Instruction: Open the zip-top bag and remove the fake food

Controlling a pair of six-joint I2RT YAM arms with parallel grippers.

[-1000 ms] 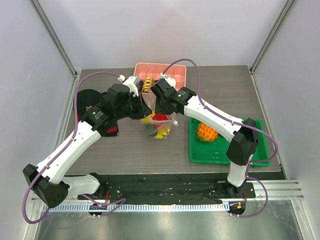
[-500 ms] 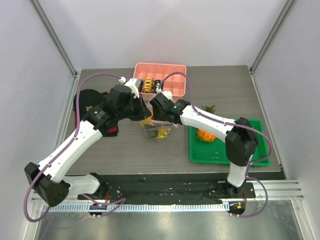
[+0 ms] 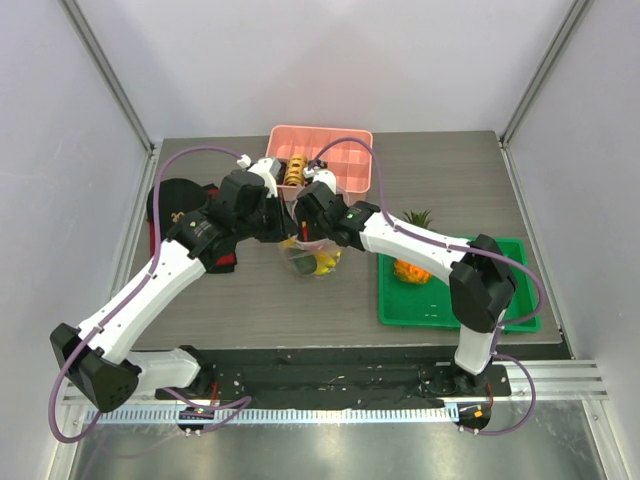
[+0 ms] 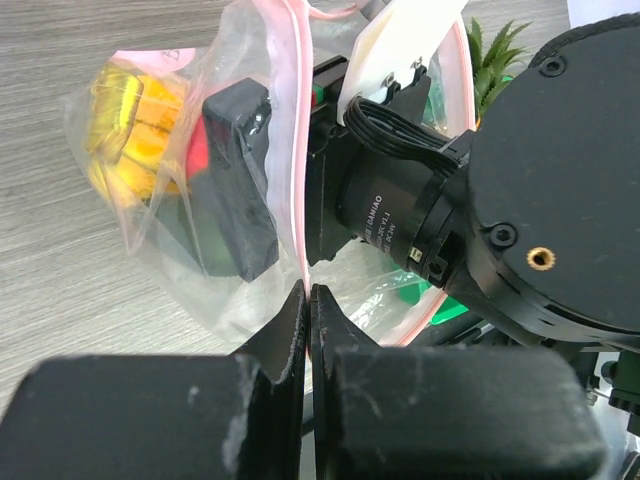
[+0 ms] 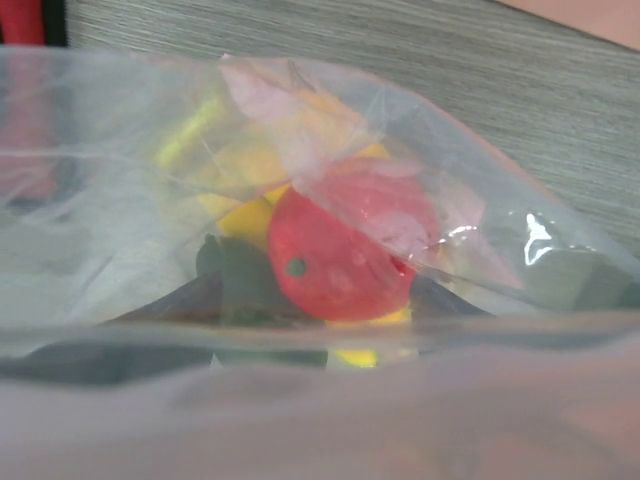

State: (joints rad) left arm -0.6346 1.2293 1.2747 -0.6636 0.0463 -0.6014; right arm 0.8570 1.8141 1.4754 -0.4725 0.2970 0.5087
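1. Over the last second my right gripper [image 3: 304, 226] has moved down and now sits at the mouth of the bag [image 3: 316, 260]. My left gripper [image 3: 282, 222] has barely shifted.
2. My left gripper is clamped tight on the bag's pink zip strip [image 4: 297, 150] and holds that edge up above the table [image 3: 250, 300].
3. My right gripper's fingers are spread, and the left wrist view shows one black finger [image 4: 236, 180] behind the clear plastic, apparently inside the opening.
4. The bag hangs between the two grippers near the middle of the table, just in front of the pink box [image 3: 345, 150]. A red fruit [image 5: 335, 262], a banana [image 5: 235, 215] and a dark avocado [image 5: 240, 285] lie bunched at the bottom.
5. The pineapple [image 3: 410, 268] is already out and lies on the green tray.
6. Risks, as I judge them: the fruit is glossy and packed close, so my fingers may close on loose plastic rather than a fruit.
7. A firm downward push could drag the strip out of my left pinch, and the mouth would then collapse over my right fingers.
8. Lifting a fruit with film trapped against it would raise the whole bag instead of emptying it.
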